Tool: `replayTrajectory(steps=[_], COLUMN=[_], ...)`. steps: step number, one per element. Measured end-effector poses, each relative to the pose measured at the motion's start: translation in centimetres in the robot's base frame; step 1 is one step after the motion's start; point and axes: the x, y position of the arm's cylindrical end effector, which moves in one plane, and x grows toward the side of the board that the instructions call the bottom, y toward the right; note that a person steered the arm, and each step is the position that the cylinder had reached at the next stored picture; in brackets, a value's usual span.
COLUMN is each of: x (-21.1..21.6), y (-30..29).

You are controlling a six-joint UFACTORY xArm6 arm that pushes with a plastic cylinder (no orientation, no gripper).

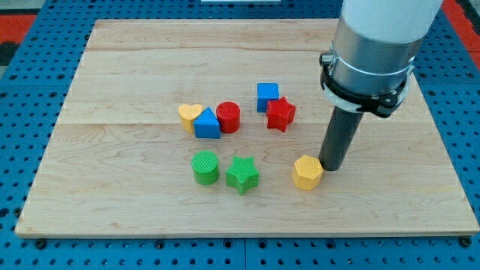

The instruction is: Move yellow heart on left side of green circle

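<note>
The yellow heart lies left of centre on the wooden board, touching the blue triangle. The green circle sits below them, toward the view's bottom. My tip is far to the right of both, just right of the yellow hexagon and touching or nearly touching it.
A red cylinder stands right of the blue triangle. A green star lies right of the green circle. A blue cube and a red star sit near the centre top. Blue pegboard surrounds the board.
</note>
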Motion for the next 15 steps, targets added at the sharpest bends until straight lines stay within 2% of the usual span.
replayTrajectory(steps=[2,3,5,6,8,9,10,11,13,15], x=[1.0,-1.5,-5.1,-8.4,-14.5,-12.1,-8.9,-7.7,-9.4,-4.0], y=[-0.8,-3.2,-13.3,-17.6,-21.3,-27.3,-28.4,-27.8,-26.3,-24.1])
